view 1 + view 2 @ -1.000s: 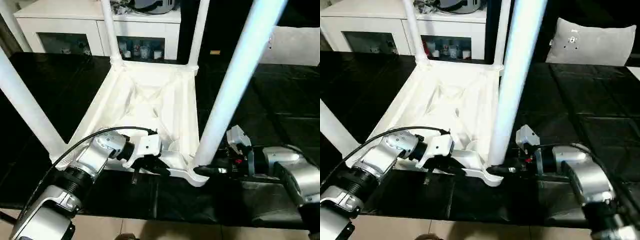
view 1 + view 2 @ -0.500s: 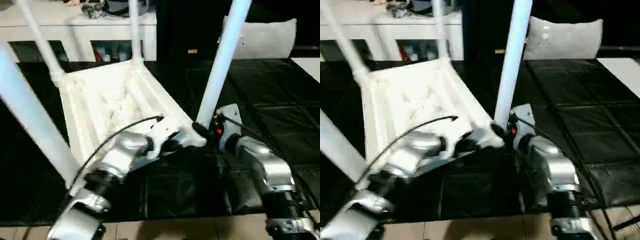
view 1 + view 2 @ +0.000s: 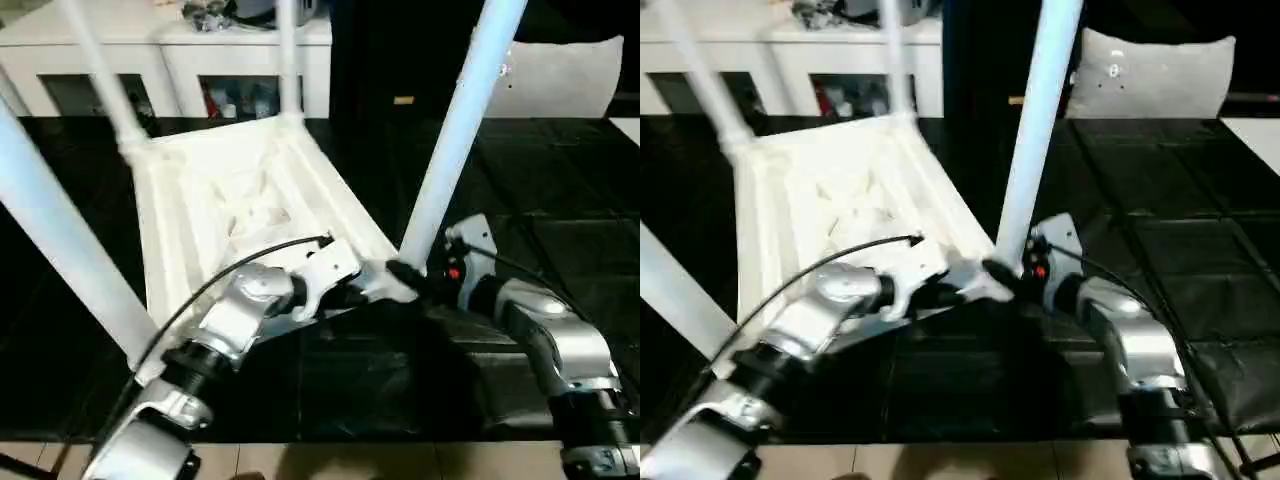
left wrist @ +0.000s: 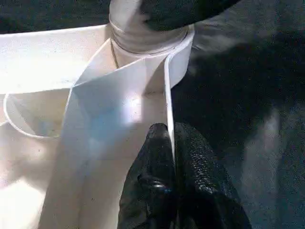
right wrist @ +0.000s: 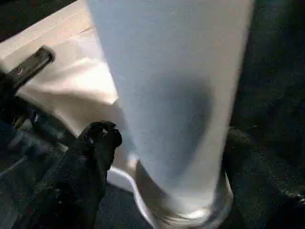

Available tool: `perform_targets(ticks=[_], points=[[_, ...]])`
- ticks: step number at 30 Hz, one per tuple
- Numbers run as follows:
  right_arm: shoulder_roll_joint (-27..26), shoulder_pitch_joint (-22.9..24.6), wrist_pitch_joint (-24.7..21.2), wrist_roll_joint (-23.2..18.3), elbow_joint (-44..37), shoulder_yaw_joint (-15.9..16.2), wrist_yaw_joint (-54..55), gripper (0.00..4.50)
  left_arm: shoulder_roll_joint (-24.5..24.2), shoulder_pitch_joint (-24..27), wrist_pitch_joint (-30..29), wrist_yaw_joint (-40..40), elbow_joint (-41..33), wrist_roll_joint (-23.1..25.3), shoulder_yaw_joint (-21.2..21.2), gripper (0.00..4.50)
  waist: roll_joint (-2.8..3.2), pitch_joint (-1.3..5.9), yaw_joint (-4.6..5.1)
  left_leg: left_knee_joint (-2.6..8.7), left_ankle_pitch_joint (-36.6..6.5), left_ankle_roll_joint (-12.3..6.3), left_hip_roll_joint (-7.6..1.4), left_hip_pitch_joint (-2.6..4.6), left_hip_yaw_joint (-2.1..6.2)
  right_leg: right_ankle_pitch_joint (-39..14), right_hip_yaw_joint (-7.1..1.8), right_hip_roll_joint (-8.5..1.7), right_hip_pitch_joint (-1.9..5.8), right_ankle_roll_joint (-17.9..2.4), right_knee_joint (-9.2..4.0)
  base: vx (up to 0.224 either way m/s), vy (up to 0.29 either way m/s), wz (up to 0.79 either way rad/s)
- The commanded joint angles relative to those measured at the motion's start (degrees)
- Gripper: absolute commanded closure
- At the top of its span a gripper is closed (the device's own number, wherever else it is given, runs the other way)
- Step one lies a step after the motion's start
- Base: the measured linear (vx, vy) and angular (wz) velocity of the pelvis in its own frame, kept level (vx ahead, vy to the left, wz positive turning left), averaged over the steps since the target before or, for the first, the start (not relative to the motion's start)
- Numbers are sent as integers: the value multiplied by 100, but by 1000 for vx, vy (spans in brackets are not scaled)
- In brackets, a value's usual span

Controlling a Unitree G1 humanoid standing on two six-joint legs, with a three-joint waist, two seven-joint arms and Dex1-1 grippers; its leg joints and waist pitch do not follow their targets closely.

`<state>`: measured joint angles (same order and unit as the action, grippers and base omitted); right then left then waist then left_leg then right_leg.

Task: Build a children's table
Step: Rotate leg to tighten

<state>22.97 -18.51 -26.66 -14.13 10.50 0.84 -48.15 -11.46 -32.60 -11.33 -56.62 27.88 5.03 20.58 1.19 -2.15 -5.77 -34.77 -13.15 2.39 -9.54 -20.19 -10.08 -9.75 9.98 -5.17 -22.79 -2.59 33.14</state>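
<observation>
The thin ribbed edge of the upturned white plastic table (image 3: 215, 200) is pinched by the left gripper (image 4: 170, 143). The right gripper (image 5: 157, 143), spread, straddles a smooth tapered leg (image 3: 455, 140) at its round socket, around five o'clock.

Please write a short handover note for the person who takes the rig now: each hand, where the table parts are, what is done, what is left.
Left hand: shut, pinching the thin rim wall of the table top beside the near corner socket.
Right hand: at the base of the near right leg, one finger beside the leg; a firm grip is not clear.
Table: upside down on the black worktable, ribbed underside up.
Done: all four legs stand in their corner sockets.
Left: probably check that the legs are fully seated, then turn the table upright.
</observation>
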Motion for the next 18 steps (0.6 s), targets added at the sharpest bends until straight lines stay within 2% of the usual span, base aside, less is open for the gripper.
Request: perform_targets(ticks=[1,4,7,8,9,10,12,13,17,18], points=[[397,16,174,-54,-216,210,-676,48,-211,-4,479,-780,-274,-201,233,450,-99,361,-36,363,-277,-621,-439,-4,174,-1640,-469,-563,394,-350,-437,0,0,0],[770,55,303,-114,-294,382,-1324,48,-470,-7,660,-1309,-310,-244,373,450,-97,366,-83,363,-271,-613,-468,25,163,-1456,-493,-571,374,-450,-397,0,0,0],[970,84,480,-237,-314,447,-1869,48,-634,-58,936,-1598,-208,-182,472,450,-94,370,-140,356,-220,-673,-485,12,159,-1298,-496,-573,375,-537,-360,0,0,0],[1025,93,728,-195,-278,479,-2035,48,-707,-82,1040,-1728,-175,-165,513,450,-91,373,-157,351,-192,-669,-492,6,159,-1244,-498,-584,369,-573,-352,0,0,0],[1099,98,924,-160,-226,554,-2251,77,-800,-108,1151,-1930,-159,-181,565,450,-98,380,-162,348,-177,-660,-490,6,162,-1213,-498,-584,374,-585,-340,0,0,0],[1150,109,930,-213,-239,607,-2423,77,-851,-120,1227,-2056,-159,-210,596,450,-122,377,-175,352,-158,-671,-488,7,154,-1206,-502,-581,377,-598,-333,0,0,0],[1210,131,792,-362,-322,674,-2697,77,-916,-138,1308,-2215,-162,-233,641,450,-111,378,-215,348,-147,-685,-495,11,155,-1223,-503,-581,379,-609,-327,0,0,0],[1224,141,756,-424,-366,703,-2809,112,-944,-142,1341,-2286,-168,-237,662,450,-129,375,-227,348,-145,-696,-502,11,151,-1224,-506,-581,373,-615,-334,0,0,0],[1302,136,665,-547,-401,849,-3184,129,-994,-162,1477,-2478,-129,-240,708,450,-115,372,-244,353,-184,-651,-501,9,157,-1353,-494,-581,374,-596,-344,0,0,0],[1310,140,659,-550,-407,864,-3222,156,-996,-164,1497,-2489,-119,-238,711,450,-112,371,-245,354,-190,-639,-502,6,157,-1369,-497,-582,374,-589,-351,0,0,0]])
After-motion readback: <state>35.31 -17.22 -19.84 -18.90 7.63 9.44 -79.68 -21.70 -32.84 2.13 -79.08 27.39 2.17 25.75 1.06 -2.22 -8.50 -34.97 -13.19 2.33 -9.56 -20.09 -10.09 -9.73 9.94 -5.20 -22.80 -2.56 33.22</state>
